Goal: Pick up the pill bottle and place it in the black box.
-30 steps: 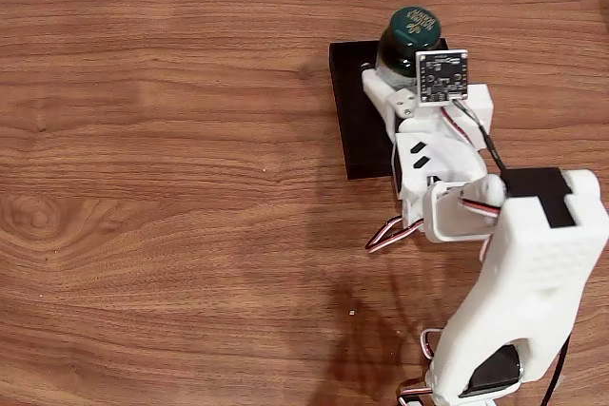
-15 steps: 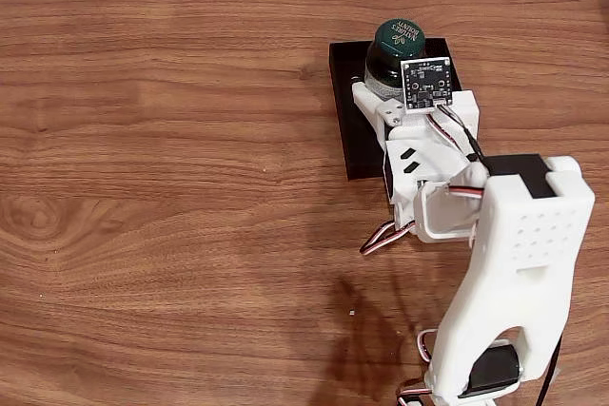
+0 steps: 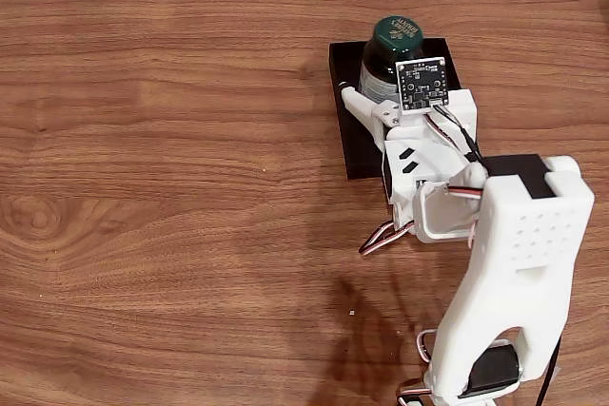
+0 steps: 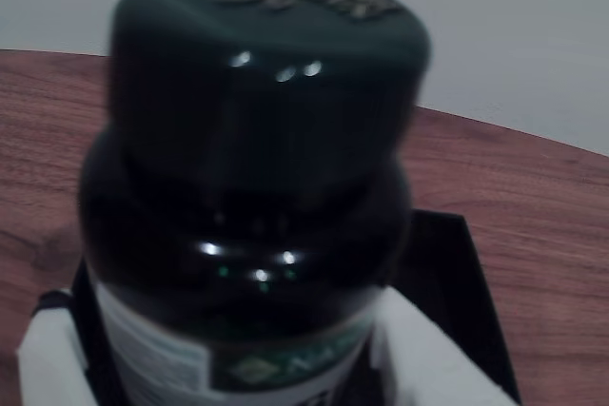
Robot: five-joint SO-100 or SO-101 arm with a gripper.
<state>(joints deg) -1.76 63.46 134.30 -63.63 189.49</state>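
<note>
The pill bottle, dark green with a gold-printed cap, stands upright inside the black box at the far right of the wooden table in the fixed view. My gripper straddles the bottle's lower body. Its left finger is swung out a little to the left of the bottle, so the jaws stand open. In the wrist view the pill bottle looms close, with its pale label at the bottom. White fingers sit on either side of it, and the black box lies behind it.
The white arm reaches in from the bottom right, with cables looping near its base. The brown wooden table spreads out to the left of the box. Its far edge meets a pale wall at the top.
The bottle has moved slightly left and come down into the box. The left finger, earlier tight against the bottle, has swung outward.
</note>
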